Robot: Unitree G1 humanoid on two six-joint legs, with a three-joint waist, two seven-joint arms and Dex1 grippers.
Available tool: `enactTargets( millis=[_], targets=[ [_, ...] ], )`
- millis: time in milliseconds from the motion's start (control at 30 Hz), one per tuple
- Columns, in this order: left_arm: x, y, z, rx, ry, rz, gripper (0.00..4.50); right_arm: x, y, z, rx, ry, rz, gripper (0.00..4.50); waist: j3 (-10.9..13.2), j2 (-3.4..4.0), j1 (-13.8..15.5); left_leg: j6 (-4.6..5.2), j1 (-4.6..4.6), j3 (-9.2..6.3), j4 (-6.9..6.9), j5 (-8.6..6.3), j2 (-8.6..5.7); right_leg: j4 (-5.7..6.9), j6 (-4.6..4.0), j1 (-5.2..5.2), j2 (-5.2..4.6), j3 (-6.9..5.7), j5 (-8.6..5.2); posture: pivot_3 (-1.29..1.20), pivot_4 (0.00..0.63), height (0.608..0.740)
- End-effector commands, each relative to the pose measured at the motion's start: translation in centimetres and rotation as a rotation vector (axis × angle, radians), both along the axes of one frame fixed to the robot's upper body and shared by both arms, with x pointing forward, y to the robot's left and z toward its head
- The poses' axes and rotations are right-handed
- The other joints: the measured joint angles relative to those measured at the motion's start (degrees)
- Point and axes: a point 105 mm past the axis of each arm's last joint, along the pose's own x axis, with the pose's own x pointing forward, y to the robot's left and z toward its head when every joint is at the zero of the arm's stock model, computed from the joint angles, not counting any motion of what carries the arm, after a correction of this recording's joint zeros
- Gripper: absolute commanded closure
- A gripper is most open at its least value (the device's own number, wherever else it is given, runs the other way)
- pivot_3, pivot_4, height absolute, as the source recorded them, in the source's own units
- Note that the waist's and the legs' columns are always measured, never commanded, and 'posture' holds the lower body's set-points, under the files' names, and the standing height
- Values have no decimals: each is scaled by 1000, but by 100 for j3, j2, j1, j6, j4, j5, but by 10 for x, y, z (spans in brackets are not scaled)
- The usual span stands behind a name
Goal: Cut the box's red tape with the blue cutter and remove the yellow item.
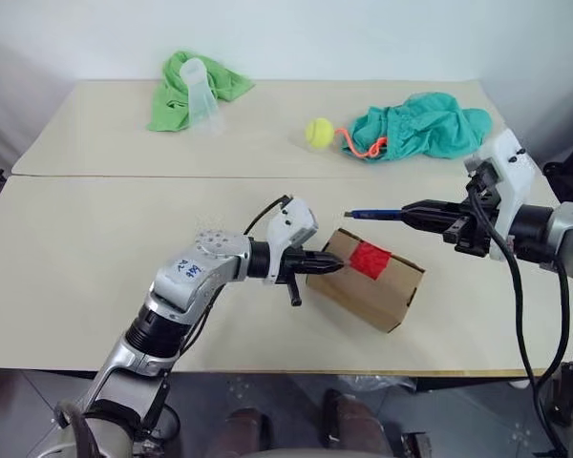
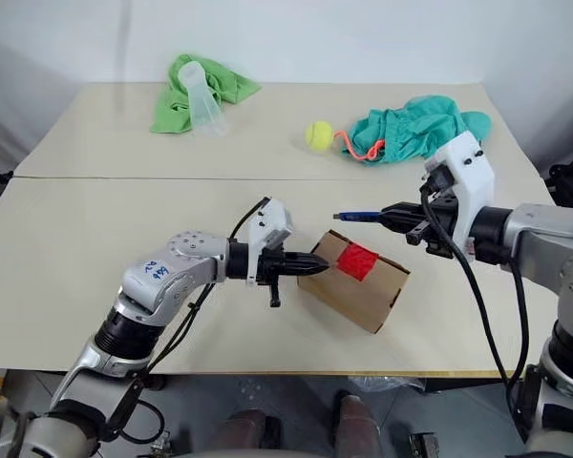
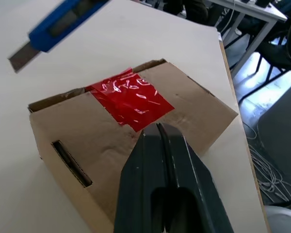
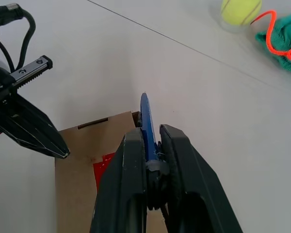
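The brown cardboard box [image 1: 382, 291] lies tilted near the table's front edge, flaps down, with the red tape [image 1: 370, 259] across its top seam. My left gripper [image 1: 336, 266] is shut with nothing in it. Its tips point right, over the box's left top edge just short of the tape [image 3: 131, 99]; I cannot tell whether they touch the cardboard. My right gripper [image 1: 408, 214] is shut on the blue cutter [image 1: 372, 214], held about level above the box's far side. The short blade [image 3: 20, 56] points left. The yellow item is in view.
A yellow-green tennis ball [image 1: 318, 132], an orange cord [image 1: 358, 148] and a teal cloth [image 1: 425, 126] lie at the back right. A green cloth [image 1: 177, 95] with a clear plastic cup [image 1: 205, 100] on it lies at the back left. The table's front edge [image 1: 267, 372] runs close below the box.
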Motion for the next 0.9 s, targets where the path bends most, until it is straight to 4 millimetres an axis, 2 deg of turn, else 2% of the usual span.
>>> enactTargets(
  millis=[33, 167, 567, 767, 900],
  targets=[
    [2, -6, 2, 14, -28, -19, 4454, -3, 0, 7, -31, -60, -8, 4352, 0, 0, 1, 1, 0, 0, 0, 0, 0, -1, 0, 0, -1, 0, 0, 0, 150, 740],
    [9, -7, -5, 37, -16, 12, 4454, -4, -2, 2, -41, -50, -19, 4352, 1, -2, 20, 4, -7, -7, 0, 0, -2, -8, 2, 0, -2, -4, 1, 0, 150, 740],
    [12, -8, -8, 51, -16, 3, 4454, -9, -8, -10, -62, -11, -38, 4352, 1, -2, 15, 8, -7, -7, 3, 2, -6, -8, 7, 1, -6, -2, 5, 0, 150, 740],
    [15, -8, -9, 55, -18, 6, 4454, -10, -8, 0, -38, -51, -33, 4352, 1, -2, 13, 9, -7, -7, 5, 2, -5, -6, 7, 2, -6, -1, 5, 0, 150, 740],
    [15, -10, -9, 53, -19, 1, 4454, -11, -8, -3, -50, -42, -32, 4352, 1, -2, 14, 9, -7, -7, 6, 2, -5, -6, 6, 3, -6, 0, 6, 0, 150, 740]
  ],
)
